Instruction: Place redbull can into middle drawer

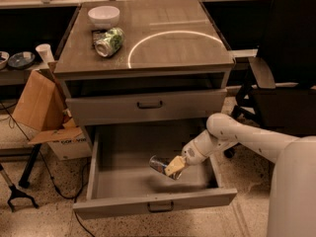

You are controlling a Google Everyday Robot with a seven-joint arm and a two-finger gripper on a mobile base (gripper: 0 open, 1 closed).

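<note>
The middle drawer (148, 201) of the grey cabinet is pulled wide open, with a plain grey inside and a small dark handle on its low front panel. My gripper (174, 167) reaches into it from the right, low over the drawer floor near the middle. It is opening around the redbull can (160, 165), a slim silver-and-blue can on its side with its shiny top pointing left. The can hangs just above the drawer bottom and casts a shadow below it.
A fatter green-and-white can (108, 41) lies on the cabinet top (187, 53) beside a white bowl (103, 16). The drawer above (148, 104) is closed. A cardboard box (39, 107) stands at the left and a black office chair (281, 73) at the right.
</note>
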